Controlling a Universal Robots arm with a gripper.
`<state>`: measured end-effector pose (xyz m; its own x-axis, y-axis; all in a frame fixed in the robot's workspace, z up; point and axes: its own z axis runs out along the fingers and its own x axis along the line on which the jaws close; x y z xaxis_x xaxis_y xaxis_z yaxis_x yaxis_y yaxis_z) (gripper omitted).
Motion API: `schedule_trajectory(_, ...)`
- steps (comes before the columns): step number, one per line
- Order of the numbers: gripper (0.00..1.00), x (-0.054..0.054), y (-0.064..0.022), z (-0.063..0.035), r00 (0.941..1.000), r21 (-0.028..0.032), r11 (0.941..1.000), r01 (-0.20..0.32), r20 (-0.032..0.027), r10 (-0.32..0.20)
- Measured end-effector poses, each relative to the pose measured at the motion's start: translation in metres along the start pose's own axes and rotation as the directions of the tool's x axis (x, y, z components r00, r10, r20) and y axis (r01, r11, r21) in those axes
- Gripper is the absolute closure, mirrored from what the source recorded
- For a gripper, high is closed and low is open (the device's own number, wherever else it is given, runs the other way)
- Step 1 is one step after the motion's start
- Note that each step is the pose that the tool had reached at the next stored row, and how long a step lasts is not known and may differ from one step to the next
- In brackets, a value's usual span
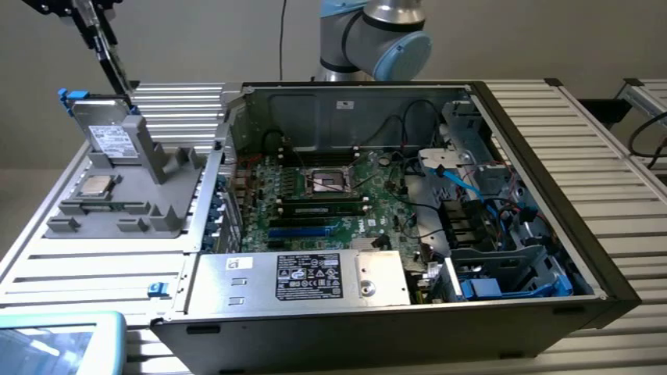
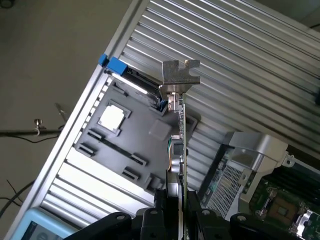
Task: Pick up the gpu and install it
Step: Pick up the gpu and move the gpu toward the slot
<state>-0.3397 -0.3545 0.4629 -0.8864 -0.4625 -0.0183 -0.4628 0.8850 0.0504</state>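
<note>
The gpu point(image 2: 183, 130) shows edge-on in the wrist view as a thin green card, its silvery end bracket point(image 2: 180, 75) pointing away from the camera. My gripper point(image 2: 181, 202) is shut on the card's near end, one black finger on each face. In the exterior view the gpu point(image 1: 109, 58) hangs as a thin dark strip at the upper left. It is lifted above the grey parts holder point(image 1: 136, 187), with my gripper point(image 1: 75, 9) at the frame's top corner. The open computer case point(image 1: 542, 156) lies to the exterior view's right.
The grey holder point(image 2: 130, 145) carries a square silver processor chip point(image 1: 96, 185) and stands on a ribbed metal table point(image 1: 94, 266). Inside the case are the motherboard point(image 1: 312, 195), blue slots point(image 1: 302, 232), a power supply point(image 1: 312, 277) and cables point(image 1: 448, 168). A screen's corner point(image 1: 52, 344) sits at the bottom left.
</note>
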Motion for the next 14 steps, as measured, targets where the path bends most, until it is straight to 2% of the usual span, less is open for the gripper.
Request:
schedule_trajectory(4, 0.73, 0.0, 0.0001, -0.0024, 0.9974, -0.0015, 0.9974, 0.072, -0.0035, -0.072)
schedule_trajectory(7, 0.73, 0.0, 0.0003, -0.0054, 0.9919, -0.0027, 0.9919, 0.127, -0.0062, -0.127)
schedule_trajectory(11, 0.73, 0.0, 0.0004, -0.0088, 0.9801, -0.0046, 0.9801, 0.198, -0.0096, -0.198)
schedule_trajectory(14, 0.73, 0.0, 0.0006, -0.011, 0.9679, -0.0062, 0.968, 0.251, -0.0121, -0.251)
